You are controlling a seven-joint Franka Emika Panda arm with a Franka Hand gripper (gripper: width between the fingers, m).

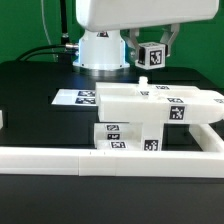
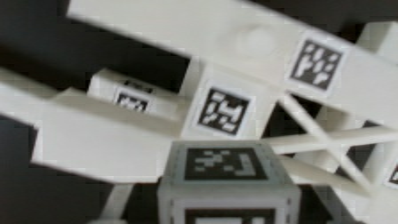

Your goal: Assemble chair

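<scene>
We view the chair (image 1: 150, 108) in the exterior view from low and fairly near, facing it across the white border rail (image 1: 100, 160), with the arm's base (image 1: 100, 48) behind the chair. In the wrist view we look steeply down on the chair from close above, past a tagged cube (image 2: 222, 165) in the foreground. Both views share that cube and the chair's tagged panels (image 2: 222, 105).

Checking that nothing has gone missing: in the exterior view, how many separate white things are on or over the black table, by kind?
chair stack of tagged parts, sitting together: 1
small cube, tagged, held in the gripper: 1
marker board: 1
border rail: 1
small white thing, cut off at the left edge: 1
Total: 5
</scene>
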